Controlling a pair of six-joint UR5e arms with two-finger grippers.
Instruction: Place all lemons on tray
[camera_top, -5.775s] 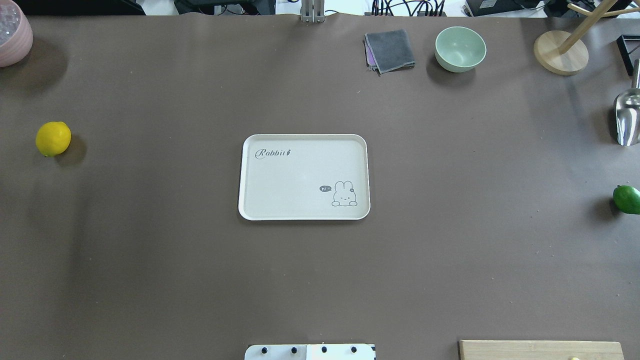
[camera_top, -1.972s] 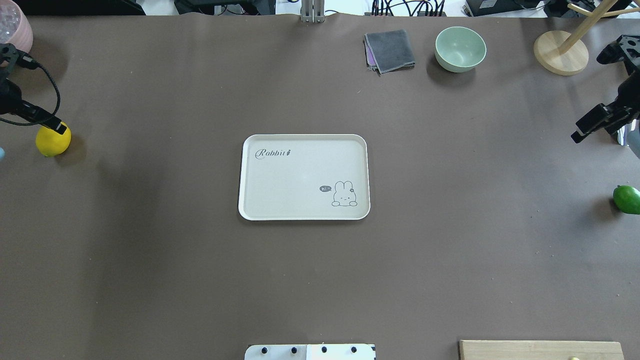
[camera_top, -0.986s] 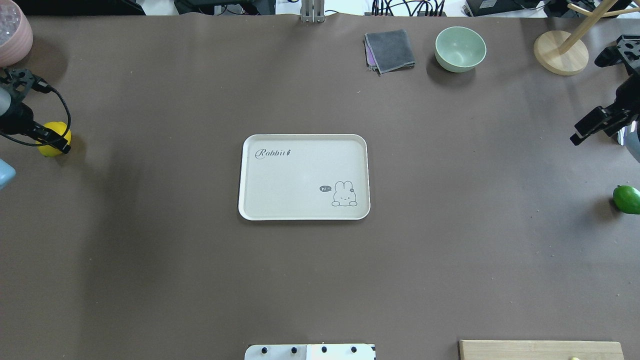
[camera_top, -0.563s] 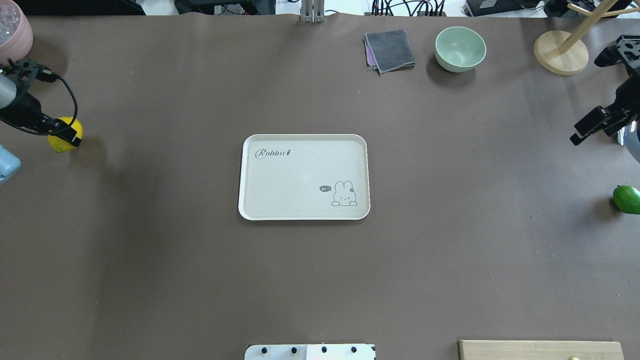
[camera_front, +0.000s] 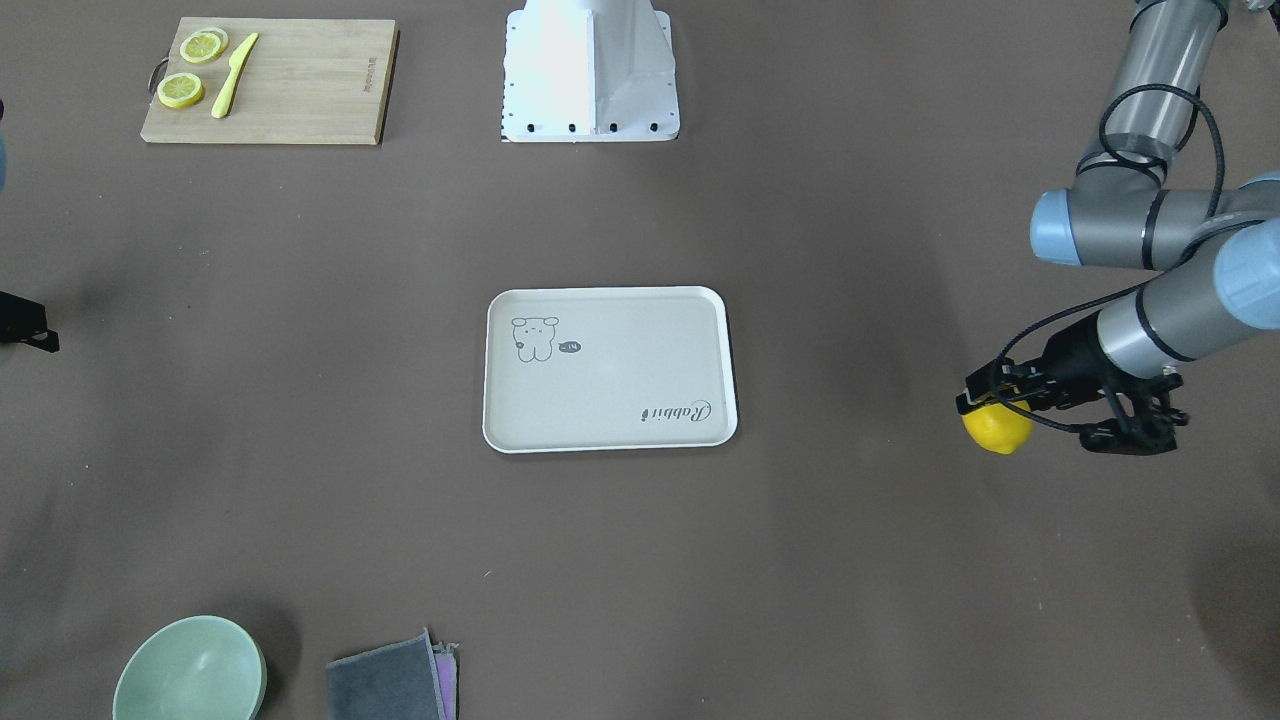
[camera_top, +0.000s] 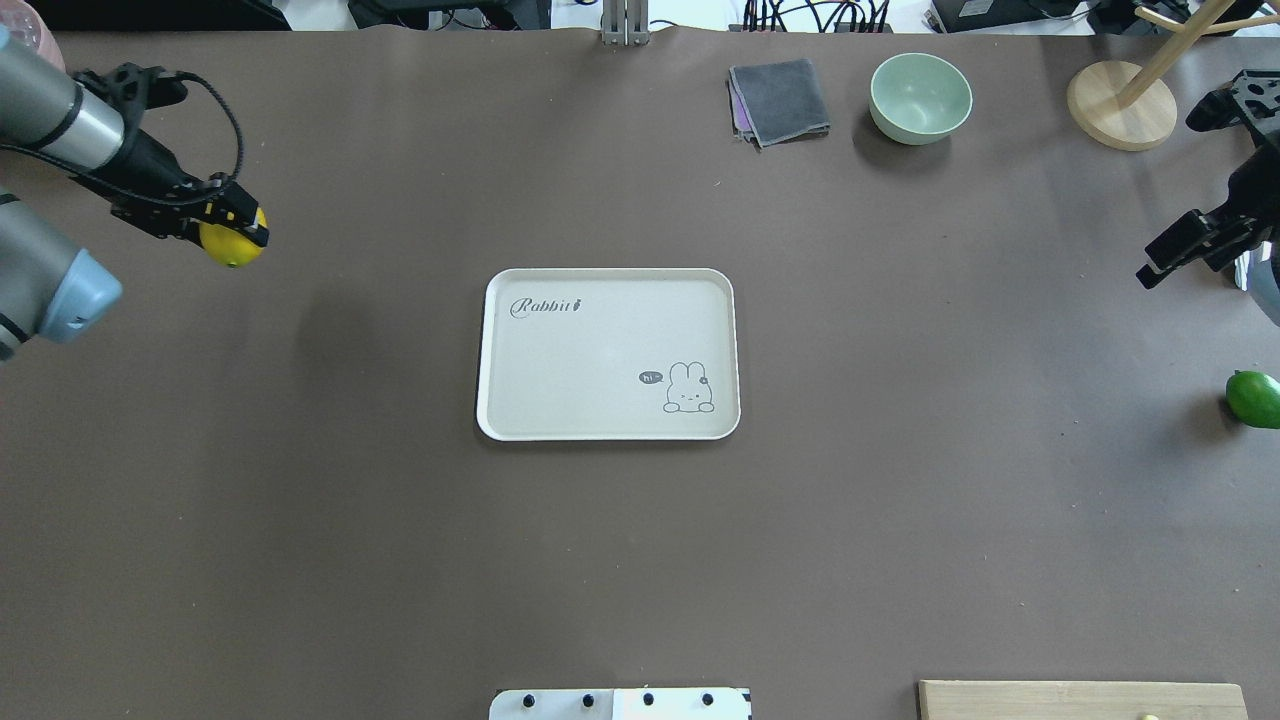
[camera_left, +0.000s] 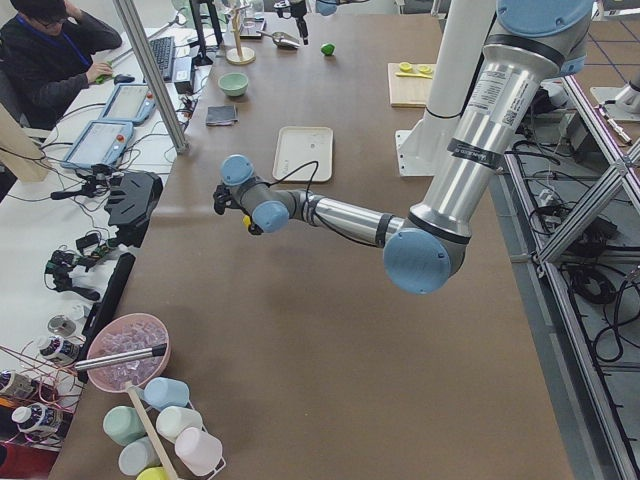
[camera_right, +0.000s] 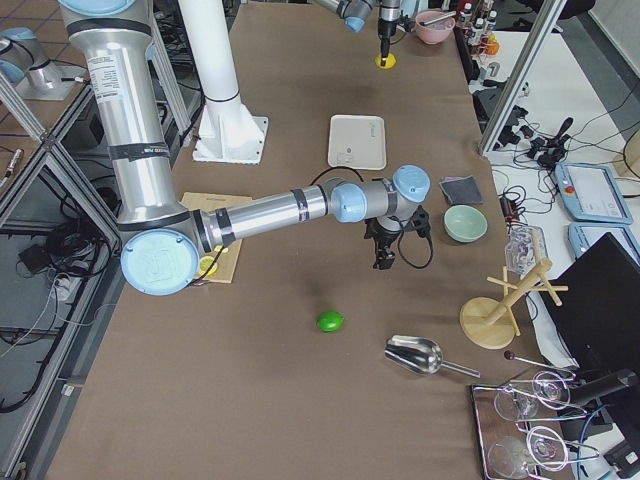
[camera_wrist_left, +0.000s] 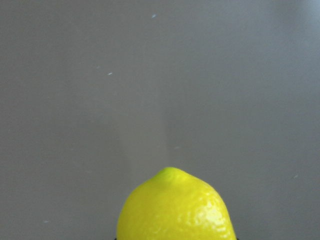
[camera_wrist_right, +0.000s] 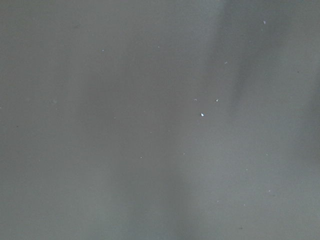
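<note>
Lemon (camera_top: 234, 250), yellow, pinched in left gripper (camera_top: 236, 232); green lemon (camera_top: 1254, 398) shows overhead, not from front; right gripper (camera_top: 1165, 260): opening unclear.

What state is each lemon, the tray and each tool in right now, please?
yellow lemon: gripped in left tool, lifted off the table.
green lemon: lying on the table, untouched.
tray: empty.
left tool: shut on the yellow lemon.
right tool: holds nothing; open or shut unclear.

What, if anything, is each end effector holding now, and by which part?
Left end effector: the yellow lemon, pinched around its upper end, tip free. Right end effector: nothing.
</note>
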